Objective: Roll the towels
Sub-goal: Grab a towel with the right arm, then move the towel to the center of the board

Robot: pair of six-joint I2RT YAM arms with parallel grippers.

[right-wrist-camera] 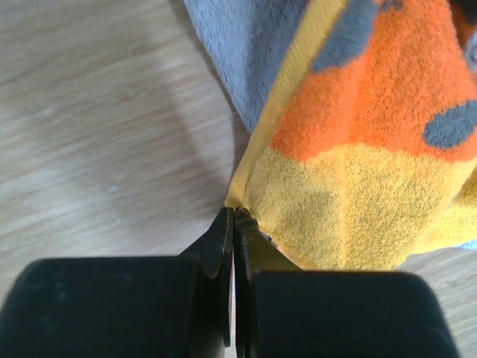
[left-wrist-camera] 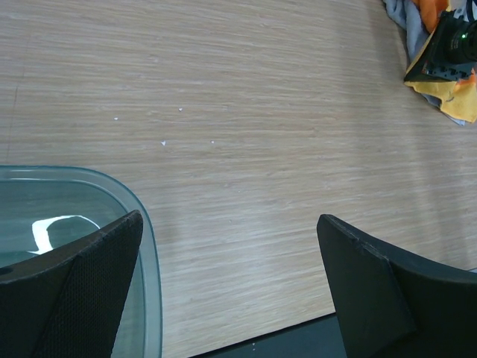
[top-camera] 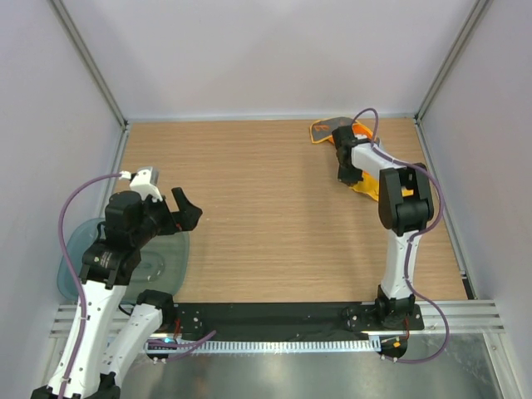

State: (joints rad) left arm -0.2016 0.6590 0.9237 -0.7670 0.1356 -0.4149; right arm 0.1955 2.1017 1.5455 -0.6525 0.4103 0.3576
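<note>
The orange towel (right-wrist-camera: 350,149), orange and yellow with grey spots, lies bunched at the far right of the table (top-camera: 366,186). The grey towel (right-wrist-camera: 238,45) lies partly under it, showing behind it (top-camera: 332,125). My right gripper (right-wrist-camera: 235,212) is shut, its tips pinching the yellow hemmed corner of the orange towel. From above it sits at that towel's left edge (top-camera: 347,174). My left gripper (left-wrist-camera: 229,220) hangs open over bare wood near the table's left front (top-camera: 189,209), holding nothing. Both towels show small at the top right of the left wrist view (left-wrist-camera: 456,97).
A translucent teal tub (top-camera: 75,249) sits at the near left under my left arm, its rim (left-wrist-camera: 149,246) just beside my left finger. White walls and metal posts close in the table. A black strip runs along the front edge (top-camera: 274,316).
</note>
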